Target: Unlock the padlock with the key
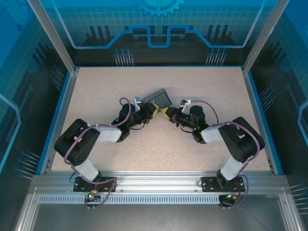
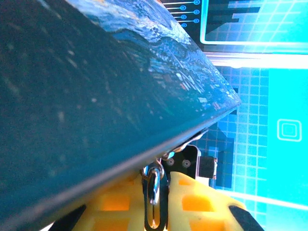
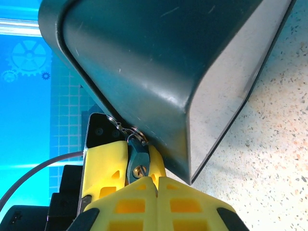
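Arms (image 1: 103, 132) (image 1: 216, 132) angled inward | left pincer (image 2: 155, 180) grips padlock (image 2: 154, 202) | right pincer (image 3: 139, 175) clamps key (image 3: 136, 161)

1. The left arm (image 1: 86, 139) and right arm (image 1: 238, 139) are black with white parts.
2. A purple-grey cable (image 1: 124, 103) loops along each arm.
3. Each arm stands on a flat black base (image 1: 86, 182).
4. The jaws are yellow with black corners.
5. A black block (image 2: 190, 161) has two round screws.
6. A tiny green light (image 1: 198, 128) glows on the right arm.
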Controlling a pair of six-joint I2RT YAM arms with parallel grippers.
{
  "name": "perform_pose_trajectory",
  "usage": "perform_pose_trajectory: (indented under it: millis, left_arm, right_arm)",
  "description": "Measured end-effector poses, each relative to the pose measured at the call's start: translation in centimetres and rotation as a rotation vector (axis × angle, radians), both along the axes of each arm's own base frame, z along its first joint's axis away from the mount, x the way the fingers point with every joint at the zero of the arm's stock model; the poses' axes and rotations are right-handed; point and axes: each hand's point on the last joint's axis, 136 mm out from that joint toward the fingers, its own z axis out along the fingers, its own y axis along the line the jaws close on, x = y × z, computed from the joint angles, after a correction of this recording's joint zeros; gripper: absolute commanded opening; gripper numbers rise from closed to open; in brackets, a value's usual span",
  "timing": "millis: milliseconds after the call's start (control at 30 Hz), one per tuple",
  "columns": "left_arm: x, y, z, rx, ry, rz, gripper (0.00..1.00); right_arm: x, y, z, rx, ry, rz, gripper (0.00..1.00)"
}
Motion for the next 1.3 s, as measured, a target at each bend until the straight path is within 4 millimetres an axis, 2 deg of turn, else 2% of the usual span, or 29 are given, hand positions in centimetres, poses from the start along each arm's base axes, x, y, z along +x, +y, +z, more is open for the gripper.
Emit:
perform_pose_trajectory:
  millis: [800,1300]
  left_arm:
    - [0.8,0.8,0.0,0.008,-0.013,0.04,0.0]
    - [0.8,1.0,0.0,0.018,-0.028,0.035,0.0]
  right_arm:
    - [1.0,1.0,0.1,0.154,0.133,0.045,0.0]
    - [1.1,0.9,0.6,-0.061,0.095,0.093,0.0]
